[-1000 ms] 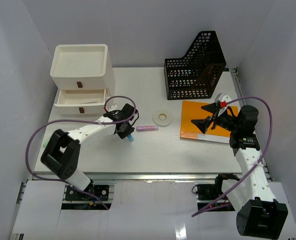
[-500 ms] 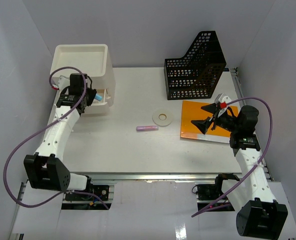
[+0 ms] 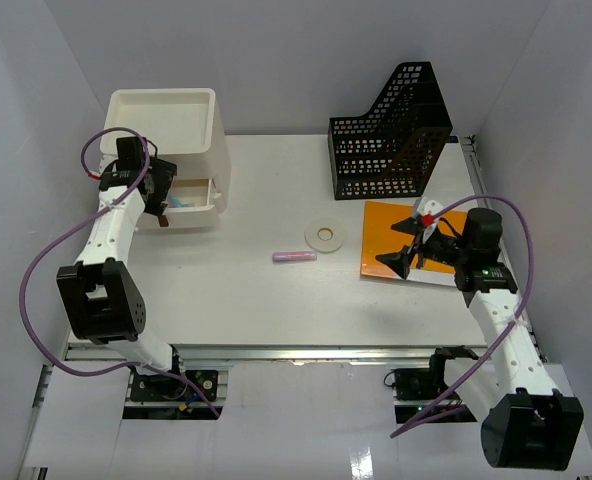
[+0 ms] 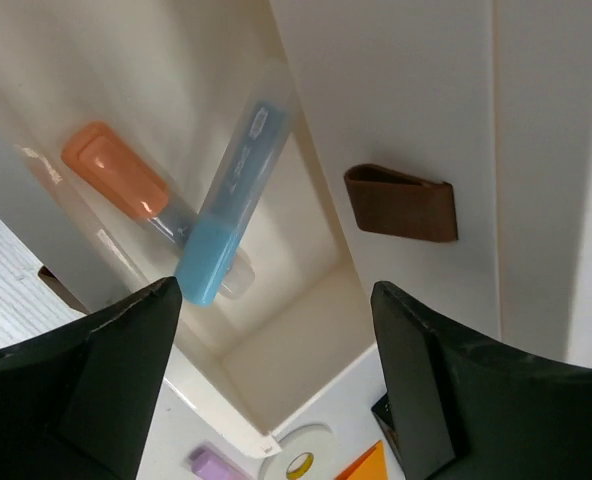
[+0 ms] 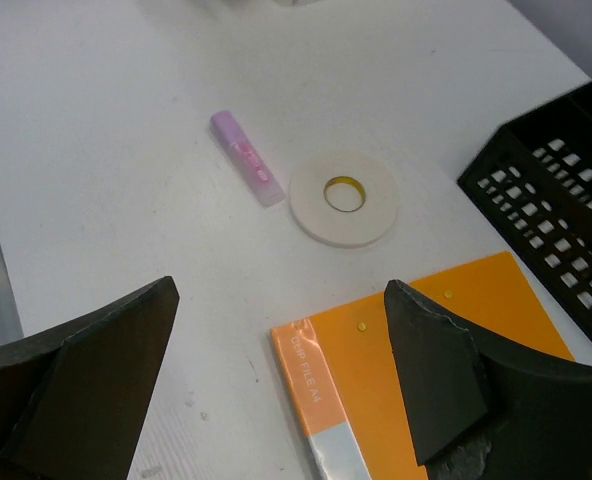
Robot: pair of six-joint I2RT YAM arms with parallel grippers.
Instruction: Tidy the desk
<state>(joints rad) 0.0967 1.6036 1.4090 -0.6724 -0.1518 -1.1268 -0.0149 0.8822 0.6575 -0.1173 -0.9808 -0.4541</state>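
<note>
Two risks stand out, one for each arm. The left gripper (image 4: 274, 320) hangs with its jaws spread wide and nothing between them, just above the open drawer (image 4: 306, 350), where a blue marker (image 4: 231, 205) lies crosswise over an orange marker (image 4: 114, 170). Lying stacked like that, the blue one may ride too high and jam when the drawer is pushed shut. As the gripper pulls away, a finger could also snag the drawer's rim or the brown handle (image 4: 401, 203) above and drag the light drawer box (image 3: 166, 120). The right gripper (image 5: 281, 300) is equally spread and empty, hovering over the near corner of the orange folder (image 5: 416, 350). The folder lies flat and thin, so the jaws may scrape the tabletop (image 3: 236, 300) or shove it aside rather than lift it. That tabletop spreads beneath both arms, carrying a tape roll (image 5: 343, 197) and a pink marker (image 5: 246, 158) near its middle, the latter of which would roll if knocked.
</note>
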